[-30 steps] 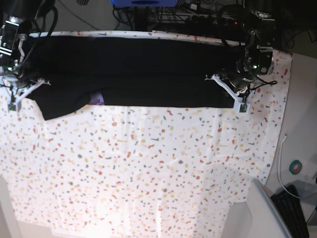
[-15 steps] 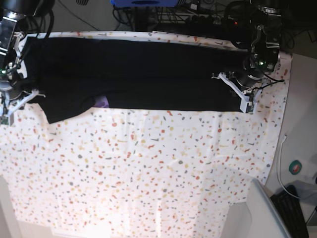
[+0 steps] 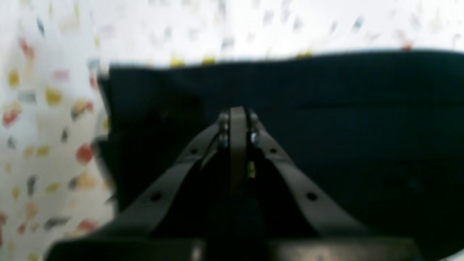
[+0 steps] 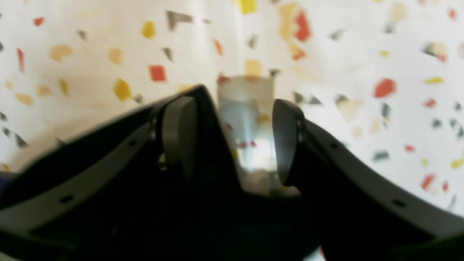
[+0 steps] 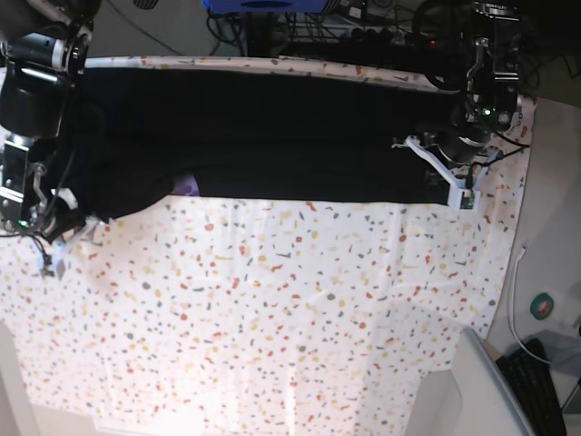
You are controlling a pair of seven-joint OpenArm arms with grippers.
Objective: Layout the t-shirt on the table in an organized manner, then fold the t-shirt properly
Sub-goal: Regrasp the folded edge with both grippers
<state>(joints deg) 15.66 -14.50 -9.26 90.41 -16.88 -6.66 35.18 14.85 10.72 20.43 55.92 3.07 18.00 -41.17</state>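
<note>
Left side of the base view: right tool point(image 4: 226, 141) stood released, jaws wide apart over a projecting corner of the black t-shirt point(image 5: 272, 136). In the right wrist view one finger lay over the fabric, the other above bare worktop point(image 4: 362, 54). Nothing held there, as far as could be seen. A purple patch point(image 5: 186, 185) of print showed at the shirt's near edge, just beside that corner.

Centre: shirt lay as a long, wide band across the far part of the worktop. Step in hand, my reading: tidying the stray corner so the band's edge ran straight. Next move probably called for lowering the right tool, pinching the corner and tucking it in; risk of dragging the upper layer askew.

Right side: left tool point(image 5: 467, 195) clenched at the band's near corner, tips together and pointing down toward the cloth; could not tell whether fabric was caught. Both arms reached in from the far side, forearms angled downward.
</note>
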